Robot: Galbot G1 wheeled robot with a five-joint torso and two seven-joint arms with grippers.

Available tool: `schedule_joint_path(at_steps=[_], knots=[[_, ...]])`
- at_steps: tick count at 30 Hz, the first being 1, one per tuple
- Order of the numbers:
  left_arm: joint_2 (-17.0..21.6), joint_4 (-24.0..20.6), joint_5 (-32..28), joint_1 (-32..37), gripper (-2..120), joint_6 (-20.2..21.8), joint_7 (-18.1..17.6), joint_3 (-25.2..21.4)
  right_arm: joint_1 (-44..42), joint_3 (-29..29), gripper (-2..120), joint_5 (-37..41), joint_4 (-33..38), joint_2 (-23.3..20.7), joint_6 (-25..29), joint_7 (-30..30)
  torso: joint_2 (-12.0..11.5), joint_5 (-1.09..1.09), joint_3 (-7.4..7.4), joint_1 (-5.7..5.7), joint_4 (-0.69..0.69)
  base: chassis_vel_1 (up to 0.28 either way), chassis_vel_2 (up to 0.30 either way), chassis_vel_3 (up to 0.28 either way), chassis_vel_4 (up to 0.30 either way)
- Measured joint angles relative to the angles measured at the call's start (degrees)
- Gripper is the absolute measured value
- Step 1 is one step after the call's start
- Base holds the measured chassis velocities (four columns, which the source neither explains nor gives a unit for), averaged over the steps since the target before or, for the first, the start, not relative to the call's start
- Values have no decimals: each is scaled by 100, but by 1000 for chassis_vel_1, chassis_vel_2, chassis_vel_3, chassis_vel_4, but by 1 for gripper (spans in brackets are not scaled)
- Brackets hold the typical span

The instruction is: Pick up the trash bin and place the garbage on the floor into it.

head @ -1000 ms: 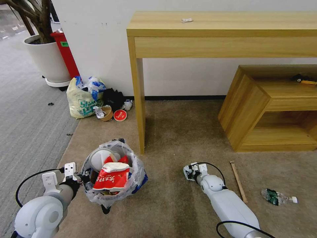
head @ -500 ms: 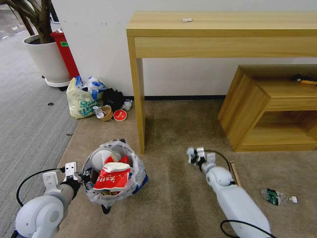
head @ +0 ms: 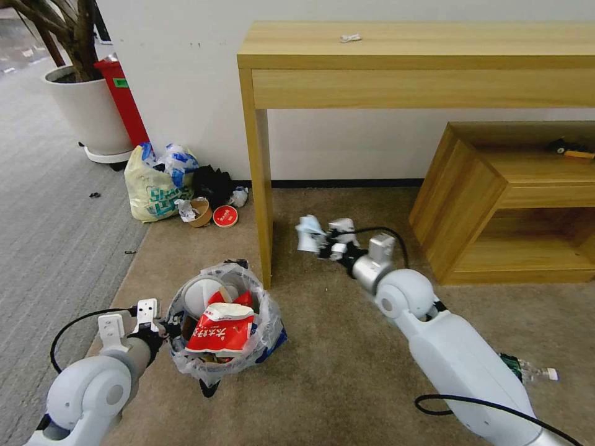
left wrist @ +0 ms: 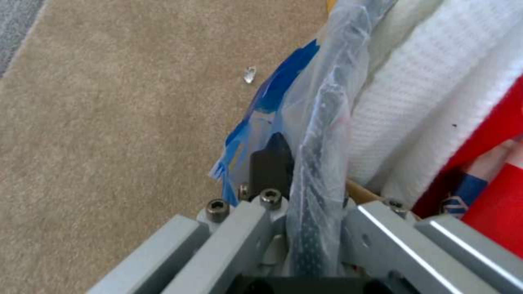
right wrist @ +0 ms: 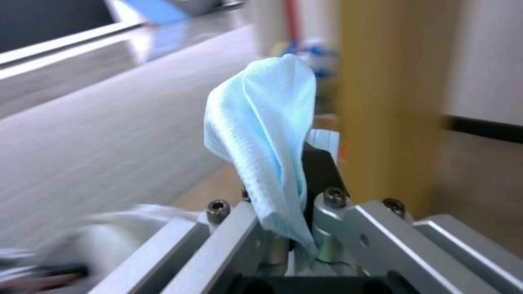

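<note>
At about 7 o'clock in the head view, the left gripper (head: 162, 327) is clamped on the rim of the trash bin (head: 224, 322), pinching the black edge and clear liner together; the left wrist view shows the liner (left wrist: 321, 122) running between its closed fingers. The bin hangs just above the beige floor (head: 322, 384), already well filled with a red wrapper (head: 220, 331) and white slippers.

Toward the centre, near 2 o'clock from the bin and beside the leg of the wooden surface (head: 263, 204), the right gripper (head: 319, 238) is closed on a pale blue face mask (right wrist: 261, 134), raised off the carpet.

To finish this step well, I judge the mask should come directly over the bin's open mouth before release, low enough that the light fabric does not drift, with the bin held level.

At 4 o'clock a crushed plastic bottle (head: 527, 370) waits on the carpet.
</note>
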Motion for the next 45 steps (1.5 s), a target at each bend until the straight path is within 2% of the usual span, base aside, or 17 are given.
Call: schedule_joint_path(at_steps=[4,13,15,16,21,23,25,26,30,31,34,35,38,41,45], knots=[[17,12,-44,-46,0,0,-43,59,331,-728,0,431,224,65,-231,9,0,0,0,0,0,0,0,0,0],[-2,13,-64,-76,0,0,-45,34,481,-1486,1,523,188,111,-400,88,0,1,0,0,-1,0,0,0,0],[-6,14,-78,-84,0,0,-45,28,483,-1546,9,495,187,113,-540,148,0,1,0,0,-1,0,0,0,0],[-6,14,-78,-84,0,0,-45,28,483,-1546,9,495,187,113,-540,148,0,1,0,0,-1,0,0,0,0],[-16,12,-109,-96,0,0,-46,7,457,-1575,30,447,224,14,-744,303,0,1,0,0,-2,0,0,0,0],[-17,11,-119,-98,0,0,-47,4,458,-1575,33,438,227,2,-772,336,0,1,0,0,-2,0,0,0,0],[-24,-1,-137,-101,0,0,-56,-7,462,-1576,45,421,227,-27,-830,382,0,1,0,0,-1,0,0,0,0],[-24,-1,-137,-101,0,0,-56,-7,462,-1576,45,421,227,-27,-830,382,0,1,0,0,-1,0,0,0,0],[-51,-15,-151,-91,0,0,-66,-20,495,-1617,65,402,227,-62,-846,397,0,2,0,0,-1,0,0,0,0],[-51,-15,-151,-91,0,0,-66,-20,495,-1617,65,402,227,-62,-846,397,0,2,0,0,-1,0,0,0,0],[-65,-20,-152,-75,0,0,-67,-30,555,-1618,79,370,212,-89,-843,407,0,2,0,0,0,0,0,0,0],[-65,-20,-152,-75,0,0,-67,-30,555,-1618,79,370,212,-89,-843,407,0,2,0,0,0,0,0,0,0],[-82,-20,-151,-75,0,0,-67,-42,612,-1597,93,373,208,-105,-829,454,0,2,0,0,-1,0,0,0,0],[-92,-17,-152,-76,0,0,-67,-43,631,-1549,99,398,218,-105,-822,482,0,2,0,0,-1,0,0,0,0],[-104,-8,-151,-71,0,0,-67,-50,637,-1444,100,441,262,-107,-812,514,0,2,0,0,-1,0,0,0,0]])
